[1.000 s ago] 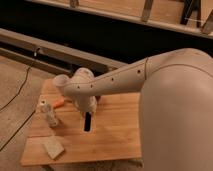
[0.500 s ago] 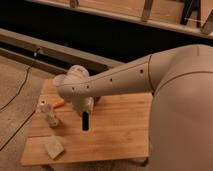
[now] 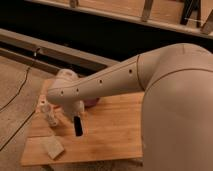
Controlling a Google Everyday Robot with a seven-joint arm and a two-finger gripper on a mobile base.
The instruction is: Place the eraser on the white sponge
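My gripper (image 3: 76, 115) hangs at the end of the pale arm over the left part of the wooden table (image 3: 115, 135). It is shut on the eraser (image 3: 78, 127), a flat black block that hangs upright below it, above the tabletop. The white sponge (image 3: 52, 147), an off-white flat block, lies near the table's front left corner. The sponge is below and to the left of the eraser and apart from it.
A small upright white bottle (image 3: 50, 115) stands just left of the gripper. A dark reddish object (image 3: 91, 103) shows partly behind the arm. My large arm shell (image 3: 175, 110) covers the right side of the table. A floor and a dark rail lie behind.
The arm has swung left and toward the table's front, carrying the eraser closer to the sponge and the bottle. The sponge and the bottle have not moved.
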